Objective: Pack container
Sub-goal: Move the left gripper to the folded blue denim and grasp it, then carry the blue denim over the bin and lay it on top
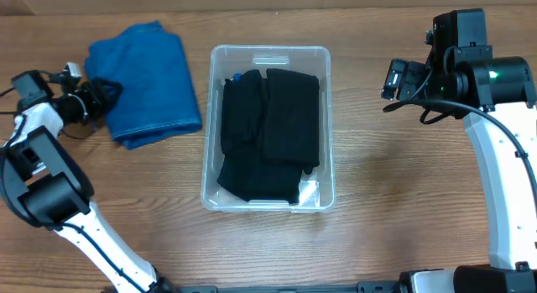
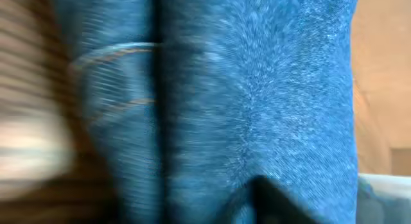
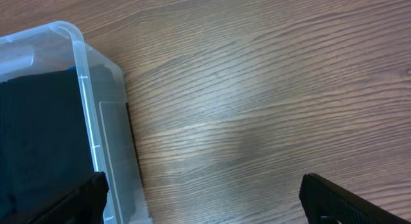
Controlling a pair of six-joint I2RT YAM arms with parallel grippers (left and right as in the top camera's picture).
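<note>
The clear container (image 1: 327, 117) stands mid-table with black folded cloths (image 1: 270, 133) lying inside. A blue folded cloth (image 1: 151, 79) lies on the table to its left. My left gripper (image 1: 105, 93) is at that cloth's left edge. In the left wrist view the blue cloth (image 2: 270, 89) fills the blurred frame and only one dark finger (image 2: 276, 201) shows, pressed close on the fabric, but the gripper is still half open, closing on the cloth. My right gripper (image 1: 394, 79) is open and empty over bare table, right of the container (image 3: 96, 140).
The wooden table (image 1: 403, 175) runs to the right of the container and along the front. The right arm's white link (image 1: 503, 192) stands at the right edge, and the left arm's base (image 1: 50, 192) stands at the front left.
</note>
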